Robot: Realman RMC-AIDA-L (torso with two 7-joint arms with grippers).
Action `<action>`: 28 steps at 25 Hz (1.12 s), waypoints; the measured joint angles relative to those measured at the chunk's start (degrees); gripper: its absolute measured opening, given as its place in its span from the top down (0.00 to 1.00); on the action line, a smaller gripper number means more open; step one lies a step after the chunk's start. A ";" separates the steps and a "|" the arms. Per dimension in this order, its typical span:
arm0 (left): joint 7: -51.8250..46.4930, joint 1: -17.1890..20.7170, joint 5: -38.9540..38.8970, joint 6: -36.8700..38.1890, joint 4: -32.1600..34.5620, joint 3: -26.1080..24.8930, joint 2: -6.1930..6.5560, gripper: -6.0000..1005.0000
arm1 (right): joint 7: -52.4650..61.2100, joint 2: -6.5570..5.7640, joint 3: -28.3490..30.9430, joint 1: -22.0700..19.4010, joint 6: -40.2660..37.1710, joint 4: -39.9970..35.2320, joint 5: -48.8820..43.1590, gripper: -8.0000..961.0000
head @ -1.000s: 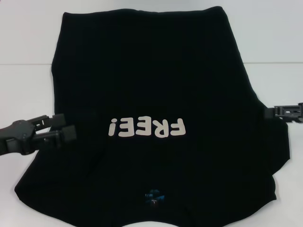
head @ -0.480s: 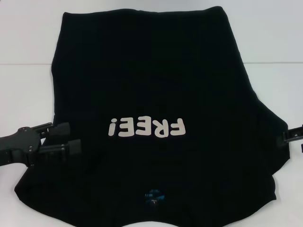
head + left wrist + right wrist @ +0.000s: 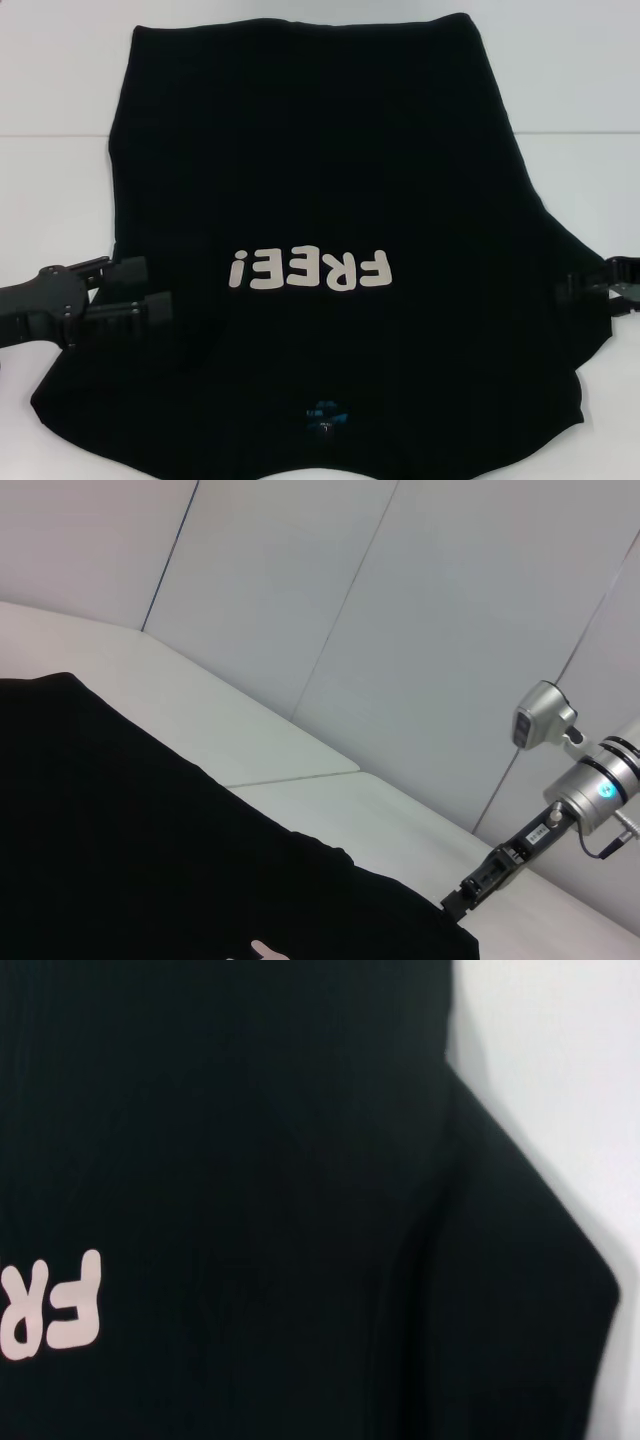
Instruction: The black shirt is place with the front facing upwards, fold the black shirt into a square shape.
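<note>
The black shirt (image 3: 320, 170) lies spread flat on the white table (image 3: 60, 190), front up. Its white "FREE!" lettering (image 3: 308, 269) reads upside down, and the blue neck label (image 3: 325, 412) is at the near edge. My left gripper (image 3: 148, 290) is open, its two fingers spread over the shirt's left sleeve. My right gripper (image 3: 585, 286) reaches in from the right edge onto the right sleeve. It also shows in the left wrist view (image 3: 462, 900), its tip at the shirt's edge (image 3: 150, 860). The right wrist view shows the shirt's right side (image 3: 250, 1160) and part of the lettering (image 3: 55, 1305).
The white table surrounds the shirt, with a seam line (image 3: 50, 135) across it at the far side. Pale wall panels (image 3: 400, 630) stand behind the table. The shirt's neck end reaches the head view's bottom edge.
My left gripper has barely moved over the left sleeve. My right gripper has come nearer along the right side and then reached inward onto the right sleeve. The shirt lies as before.
</note>
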 joint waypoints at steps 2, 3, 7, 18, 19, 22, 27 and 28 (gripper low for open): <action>0.01 0.00 0.00 -0.03 0.01 -0.01 0.00 0.10 | 0.00 0.12 -0.42 0.39 0.65 0.61 -0.05 0.04; 0.01 0.00 0.00 -0.08 0.01 -0.02 0.00 0.10 | 0.00 0.18 -0.63 0.56 0.93 0.90 -0.07 0.04; 0.03 0.00 0.00 -0.17 0.03 -0.03 0.00 0.10 | 0.06 0.27 -1.02 0.80 1.62 1.32 -0.12 0.04; 0.07 -0.06 0.00 -0.26 0.09 -0.03 0.00 0.10 | 0.66 -0.28 -1.98 0.31 1.89 1.37 -0.35 0.04; 0.07 -0.07 0.00 -0.26 0.09 -0.03 0.00 0.10 | 0.67 -0.32 -1.92 0.24 1.90 1.34 -0.35 0.04; 0.07 -0.09 0.00 -0.26 -0.05 -0.03 0.00 0.10 | 0.63 -0.36 -1.90 0.15 2.19 1.34 -0.37 0.04; 0.09 -0.20 0.44 -0.16 -0.14 1.36 -0.41 0.10 | 0.23 0.06 -2.14 0.42 2.53 1.41 -0.38 0.04; 0.09 -0.23 0.46 -0.17 -0.15 2.15 -0.48 0.10 | 0.20 0.10 -2.14 0.45 2.60 1.41 -0.37 0.04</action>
